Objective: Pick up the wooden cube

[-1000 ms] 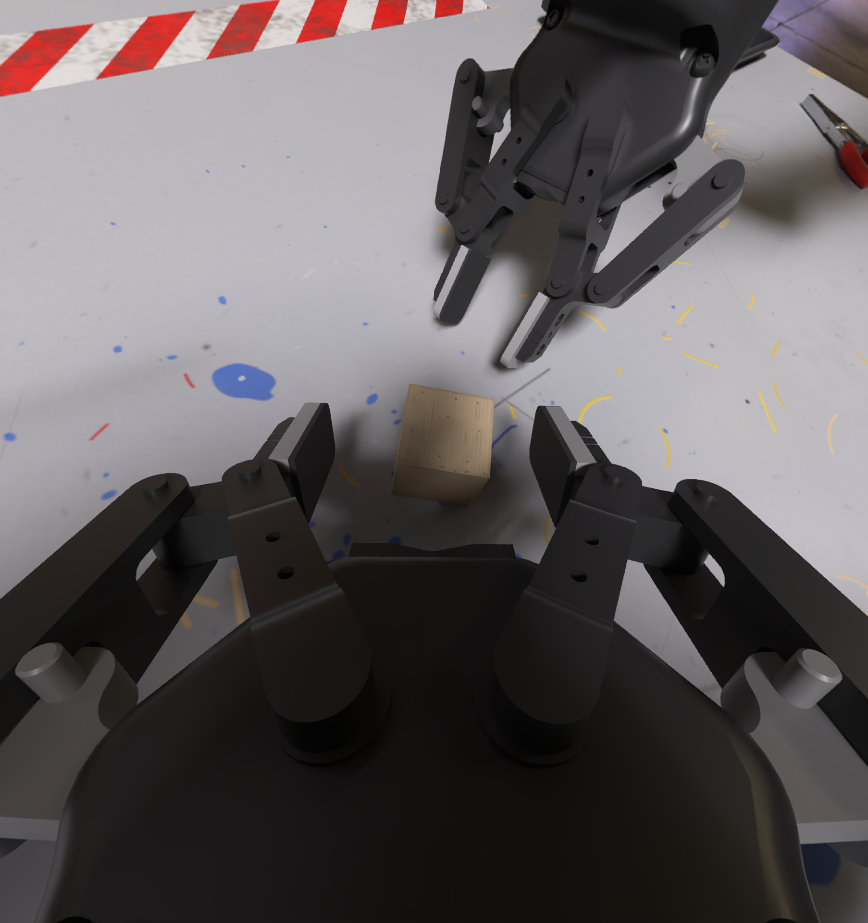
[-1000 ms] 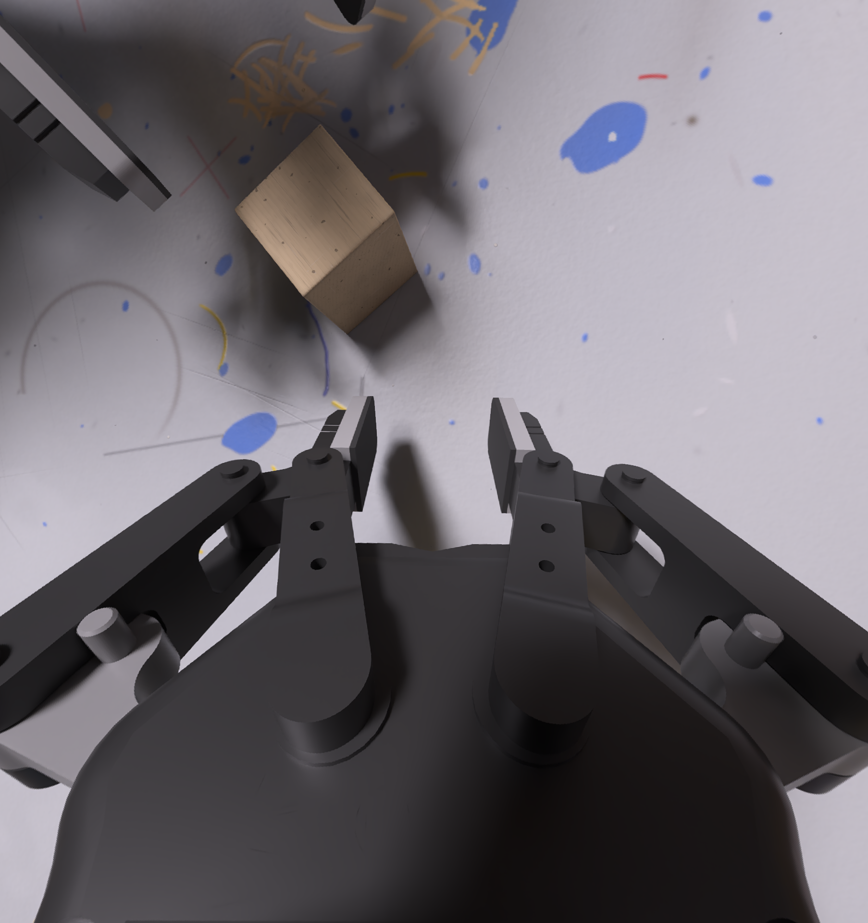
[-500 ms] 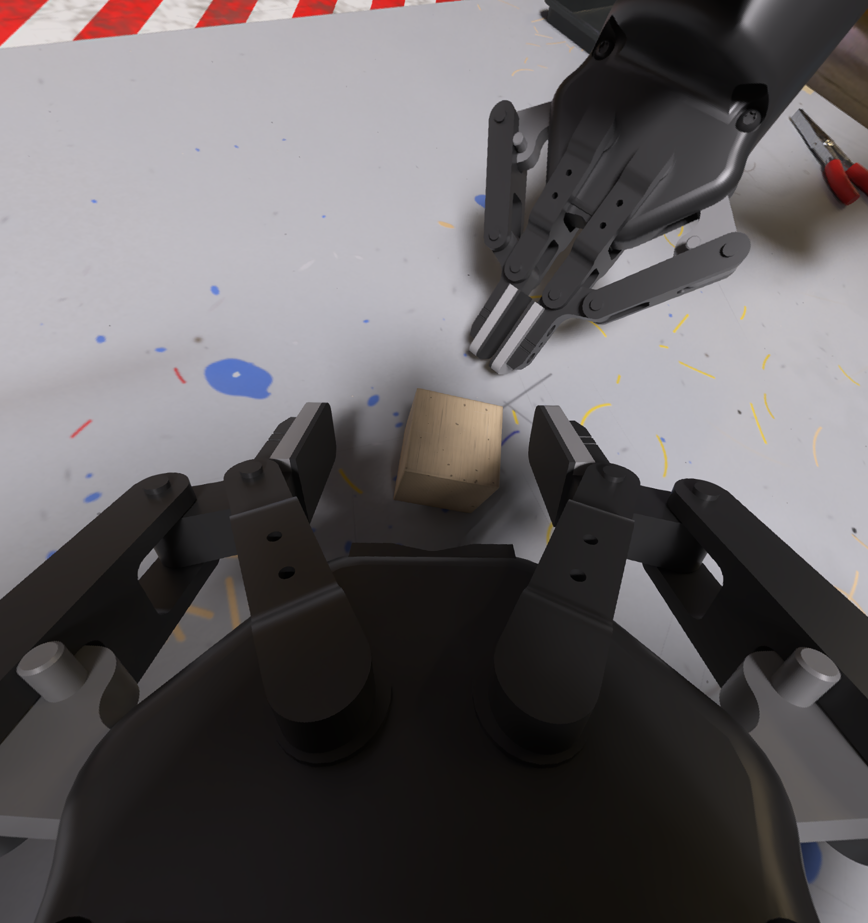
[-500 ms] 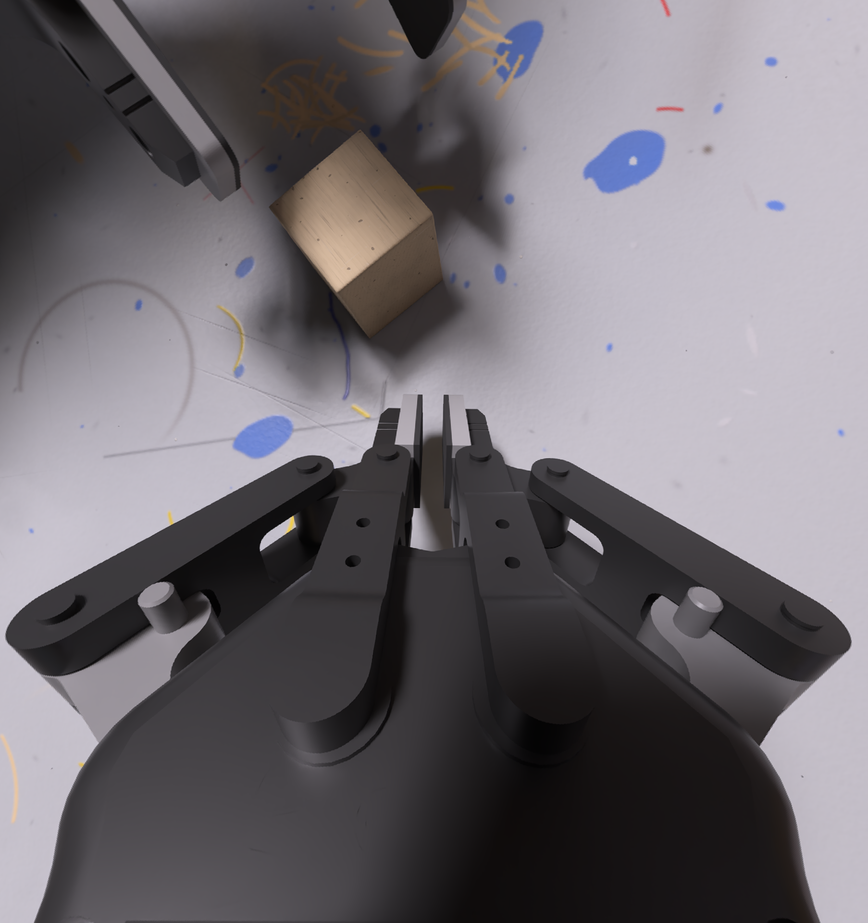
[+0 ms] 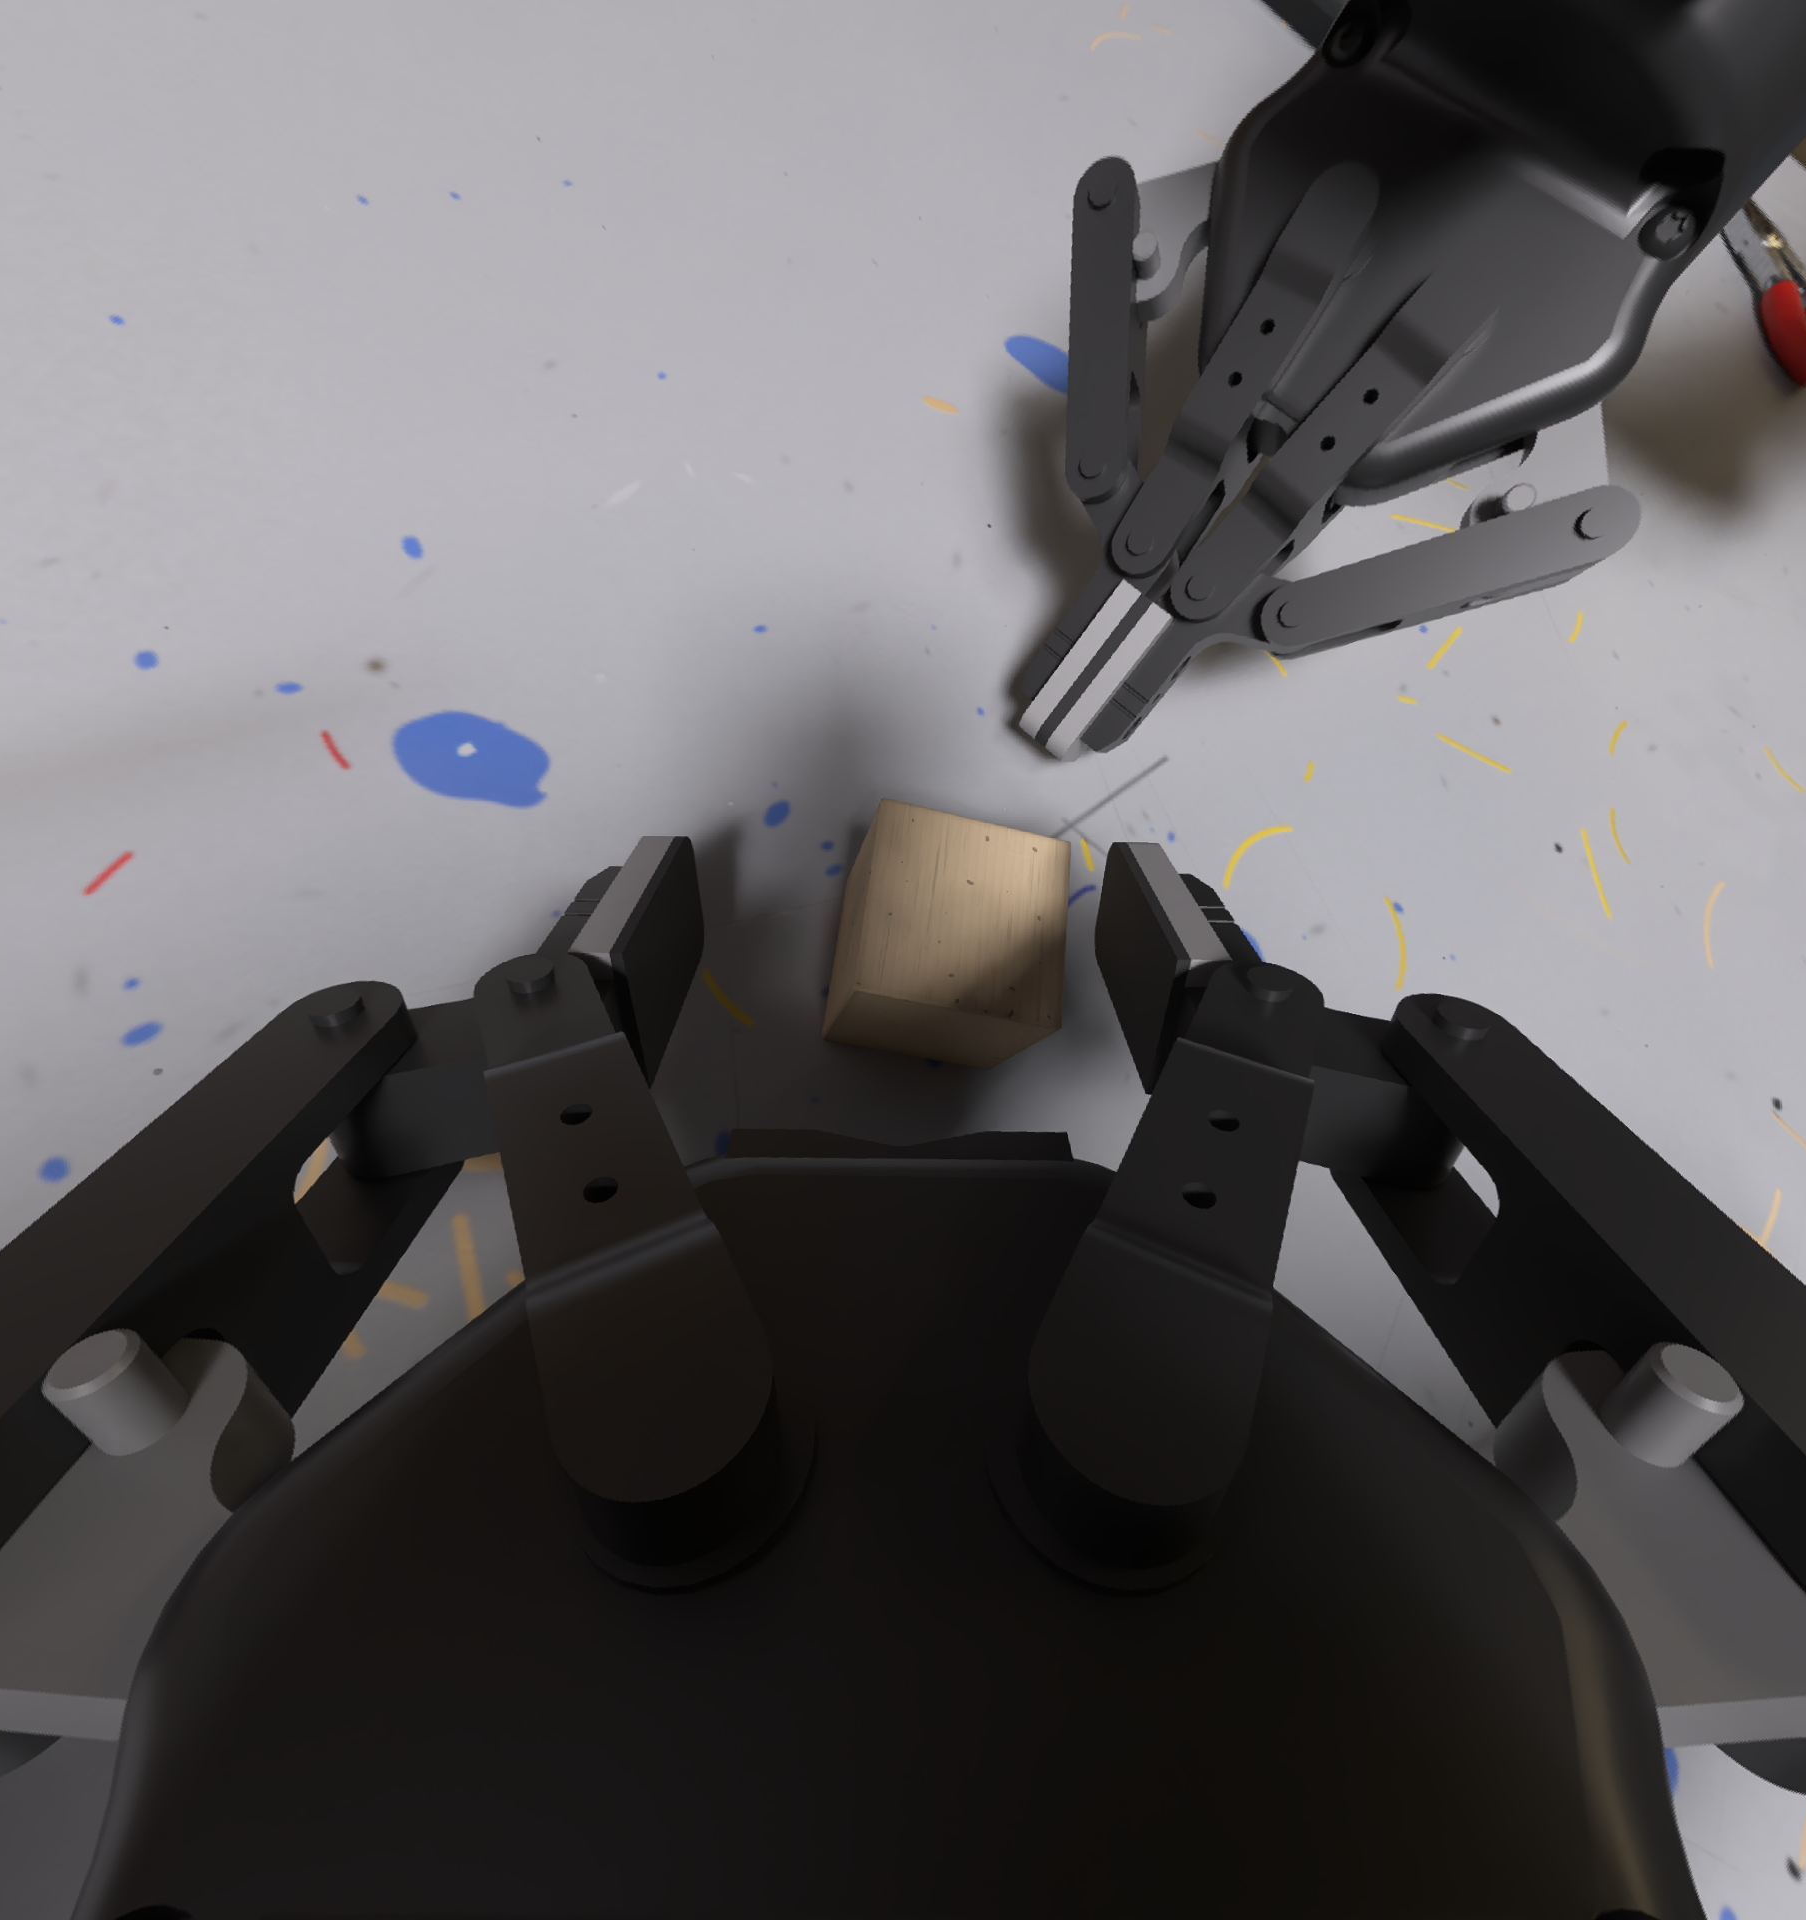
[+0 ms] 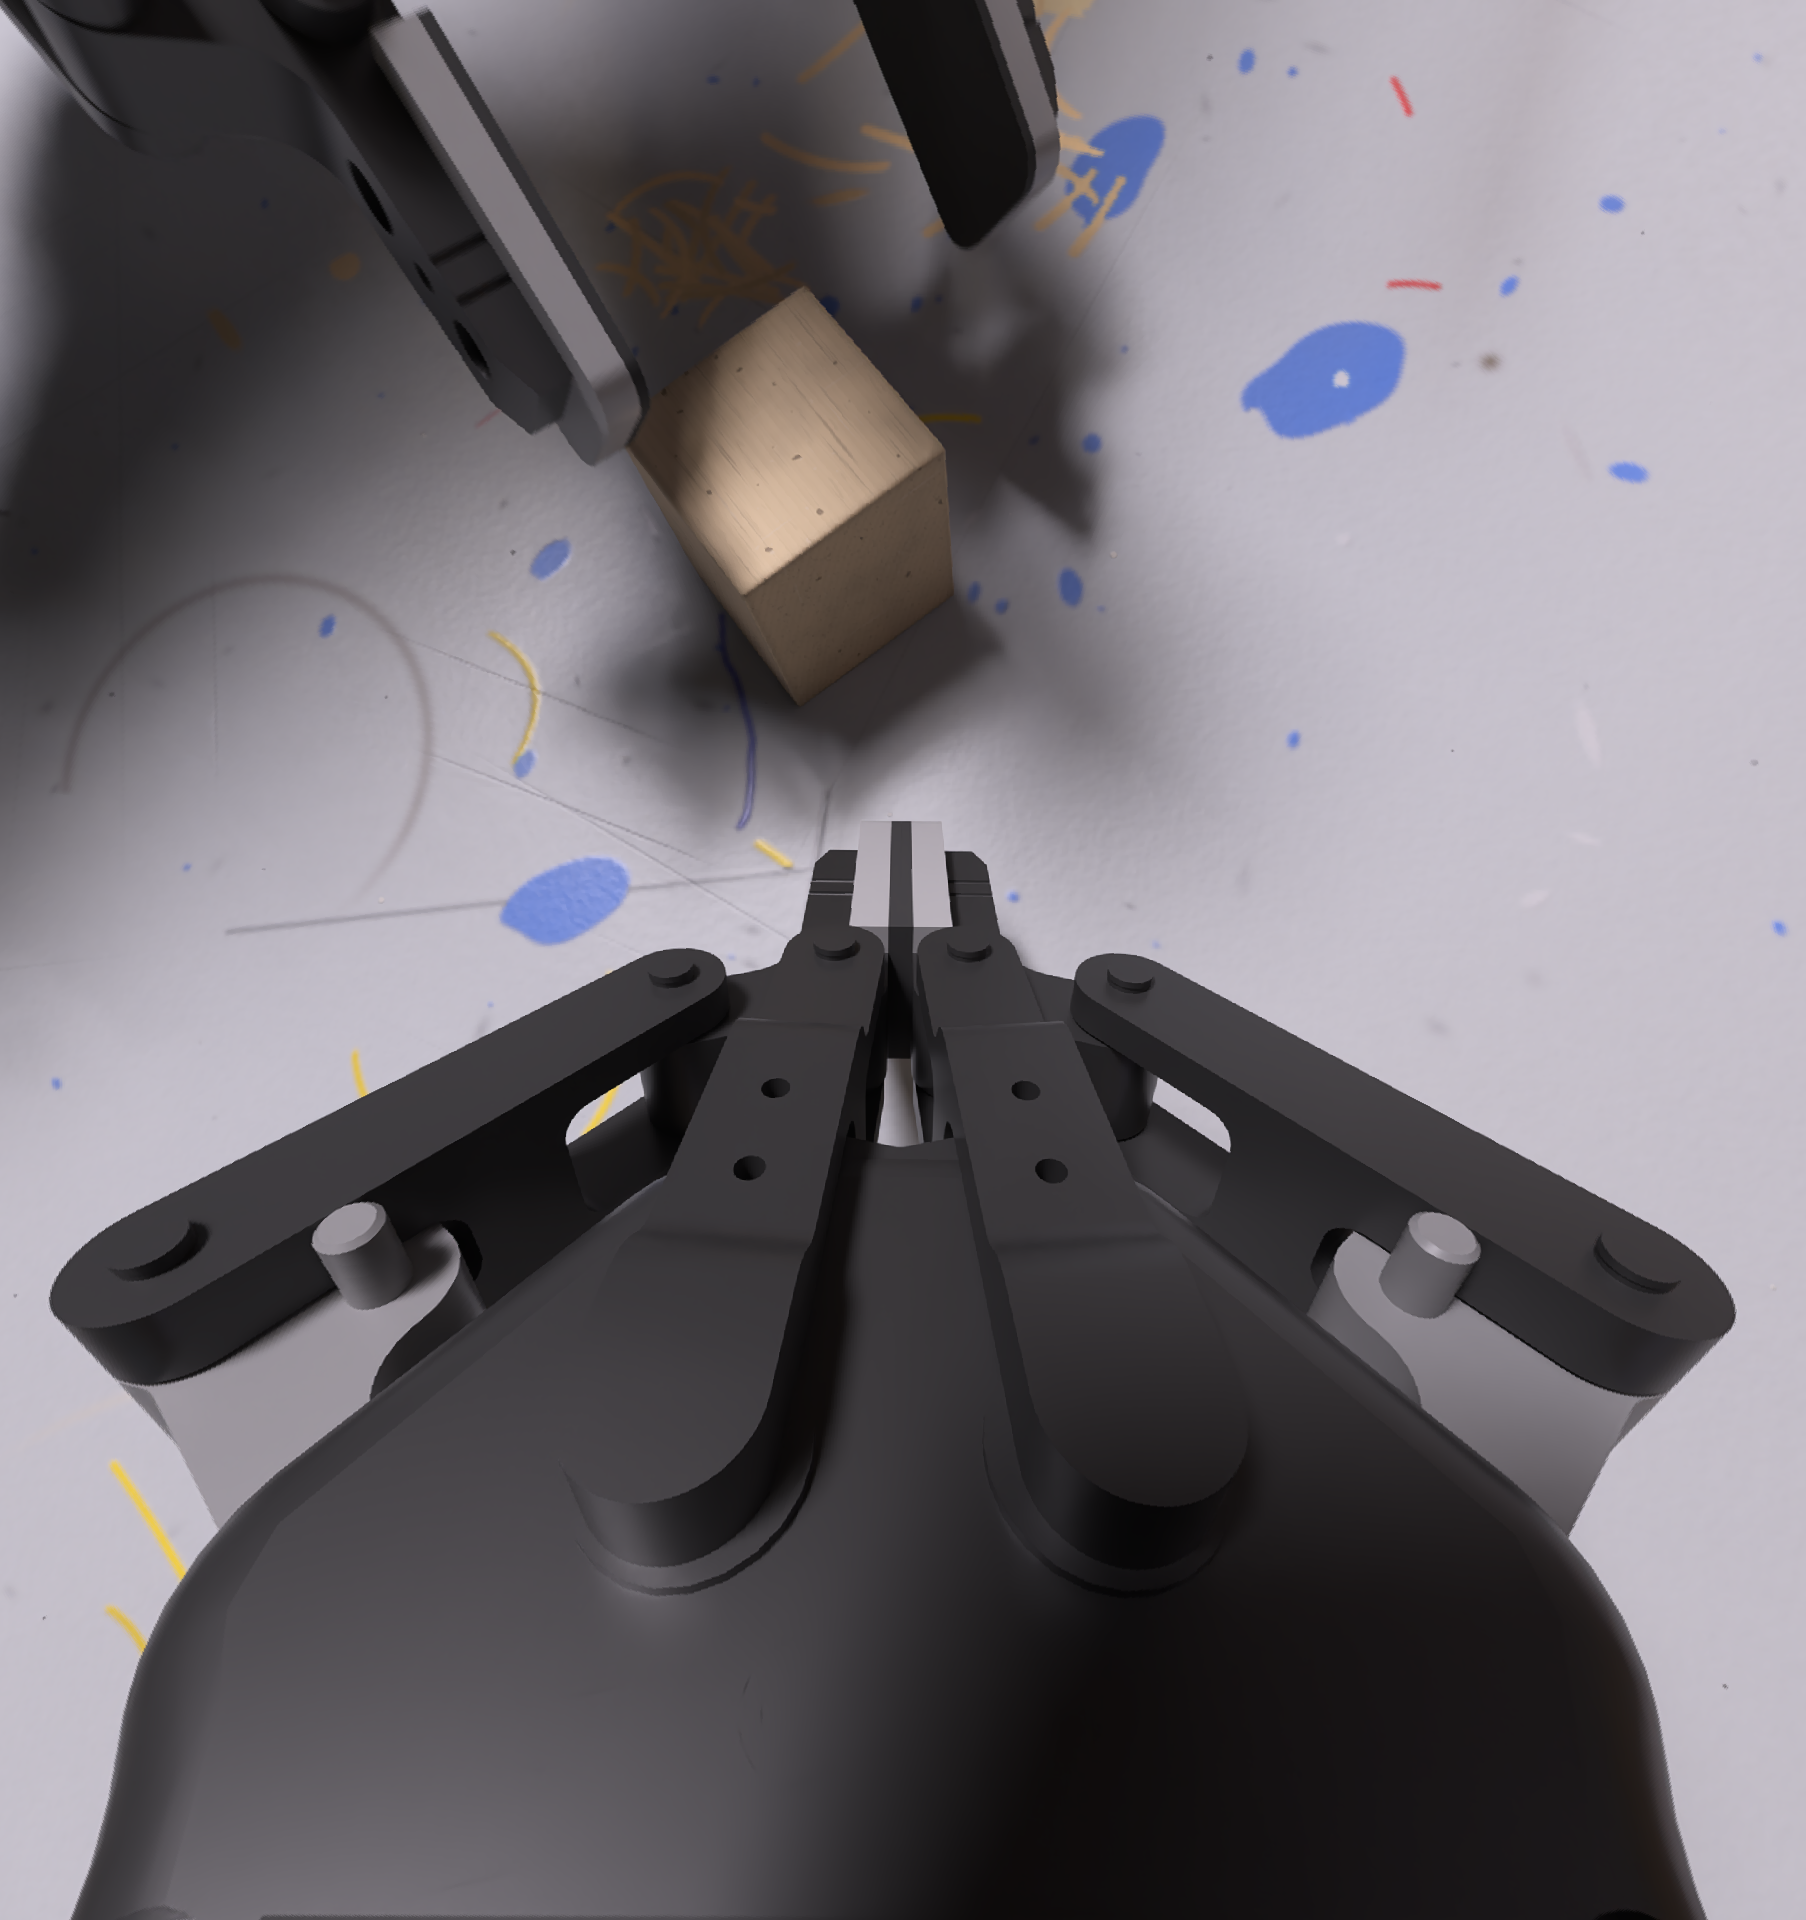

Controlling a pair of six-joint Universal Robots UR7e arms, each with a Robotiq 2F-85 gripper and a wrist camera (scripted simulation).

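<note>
The wooden cube (image 5: 949, 930) rests on the grey paint-spattered table, between the fingers of my left gripper (image 5: 904, 925). The left gripper is open, with a gap between each pad and the cube, wider on the left. The cube also shows in the right wrist view (image 6: 811, 488), with the left gripper's fingers (image 6: 525, 281) on either side of it. My right gripper (image 6: 901, 868) is shut and empty, just short of the cube. It also shows in the left wrist view (image 5: 1070, 717), just beyond the cube to the right.
Red-handled pliers (image 5: 1803, 322) lie at the far right edge of the table. A large blue paint blot (image 5: 468, 756) marks the table to the left of the cube. A flat grey plate (image 5: 1564, 457) is part of the right gripper.
My right gripper has closed fully from open. My left gripper has come lower around the cube, staying open. The cube has not moved.
</note>
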